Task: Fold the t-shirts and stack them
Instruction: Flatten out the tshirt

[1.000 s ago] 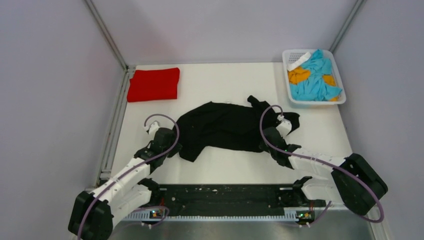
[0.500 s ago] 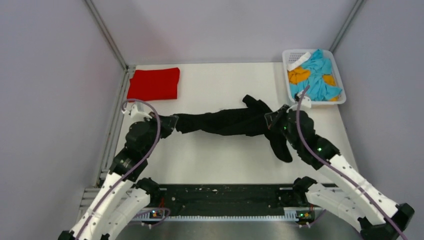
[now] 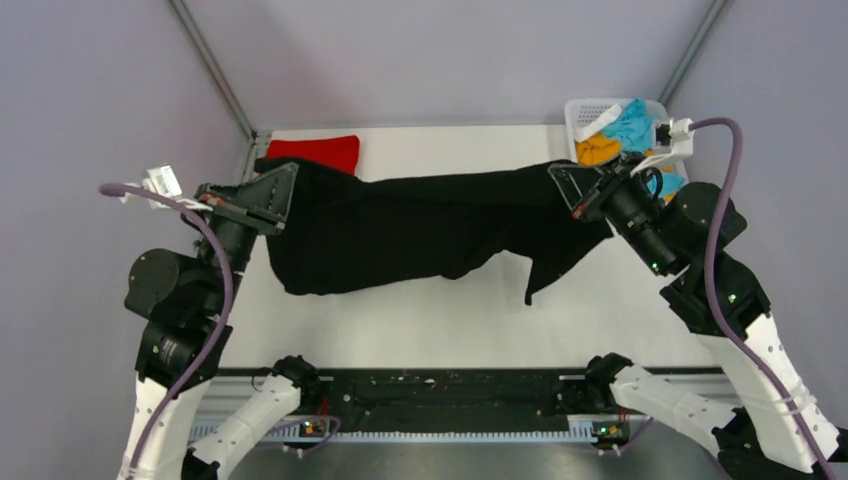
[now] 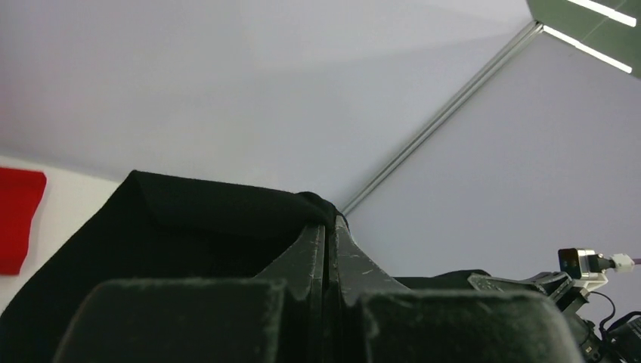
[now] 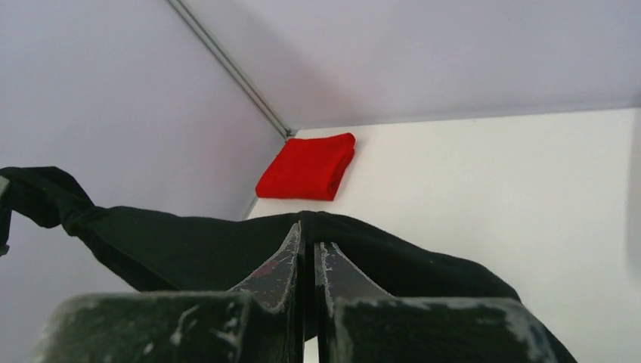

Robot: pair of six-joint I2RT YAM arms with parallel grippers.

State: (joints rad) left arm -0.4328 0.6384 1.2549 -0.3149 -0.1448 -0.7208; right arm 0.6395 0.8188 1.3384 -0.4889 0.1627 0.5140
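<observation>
The black t-shirt [image 3: 420, 225] hangs stretched in the air between my two grippers, well above the table. My left gripper [image 3: 282, 185] is shut on its left end; the wrist view shows the closed jaws pinching black cloth [image 4: 227, 219]. My right gripper [image 3: 562, 185] is shut on its right end, with cloth [image 5: 189, 242] draped over the jaws. A loose part of the shirt dangles below the right gripper. The red t-shirt [image 3: 315, 150] lies folded at the far left corner, partly hidden by the black one; it also shows in the right wrist view [image 5: 306, 166].
A white lattice basket [image 3: 585, 112] with blue and orange cloths stands at the far right corner, partly behind my right arm. Grey walls close in the table [image 3: 450, 320] on the left, back and right.
Both grippers have risen from table level, lifting the black t-shirt off the table and pulling it wide between them. It now hangs in the air and covers part of the red shirt.
</observation>
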